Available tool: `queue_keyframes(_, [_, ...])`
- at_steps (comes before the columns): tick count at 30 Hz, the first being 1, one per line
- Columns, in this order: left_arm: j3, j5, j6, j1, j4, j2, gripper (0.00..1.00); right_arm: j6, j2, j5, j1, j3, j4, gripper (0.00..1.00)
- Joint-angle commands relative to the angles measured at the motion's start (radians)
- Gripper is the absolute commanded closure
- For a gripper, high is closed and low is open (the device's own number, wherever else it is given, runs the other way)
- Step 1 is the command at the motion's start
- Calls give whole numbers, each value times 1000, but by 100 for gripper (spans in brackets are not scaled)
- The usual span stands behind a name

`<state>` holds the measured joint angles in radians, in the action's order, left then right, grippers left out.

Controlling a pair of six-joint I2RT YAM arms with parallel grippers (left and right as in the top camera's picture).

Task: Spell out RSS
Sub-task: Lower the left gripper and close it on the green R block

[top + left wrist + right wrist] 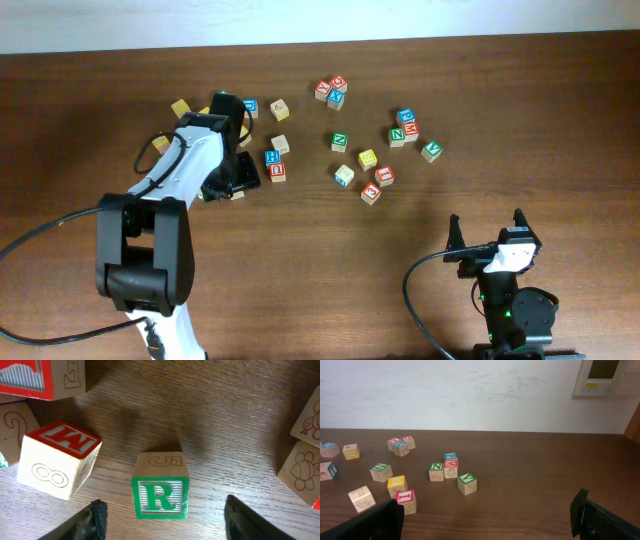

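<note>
The R cube [160, 496], white face with a green border and green R, lies on the wood in the left wrist view, between and just ahead of my left gripper's [165, 527] open fingers. In the overhead view my left gripper [236, 172] hangs over the left cluster and hides that cube. Yellow-faced cubes show in the overhead view at mid table [367, 158] and far left [180, 107]; I cannot read their letters. One also shows in the right wrist view [396, 482]. My right gripper [490, 238] is open and empty near the front right, as the right wrist view [487, 520] also shows.
A red M cube [62, 442] lies left of the R cube, and wooden cubes [302, 467] with animal drawings lie to its right. Several red, blue and green lettered cubes [405, 130] are scattered across the table's far middle. A cable [420, 290] loops by the right arm.
</note>
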<state>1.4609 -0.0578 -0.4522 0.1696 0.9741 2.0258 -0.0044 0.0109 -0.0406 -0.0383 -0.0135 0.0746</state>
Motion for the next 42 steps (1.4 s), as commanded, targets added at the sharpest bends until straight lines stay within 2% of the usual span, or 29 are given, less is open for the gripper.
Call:
queue_keyframes(1, [13,-10,13,0,-13,22,35,-2,-7,12,5,8,3,2])
queue_keyframes(17, [-3,-10,14,-1,-31,24,37,-2,-7,12,5,8,3,2])
queue_keyframes(25, [-56,-10,39,-1,-110,26,36,-2,-7,12,5,8,3,2])
queue_keyframes(28, [-56,-11,39,-1,-117,26,37,-2,-7,12,5,8,3,2])
queue_keyframes(32, [-56,-11,39,-3,-120,27,46,-2,-7,12,5,8,3,2])
queue_keyframes(42, [-56,-37,39,-3,-127,27,45,-2,-7,12,5,8,3,1])
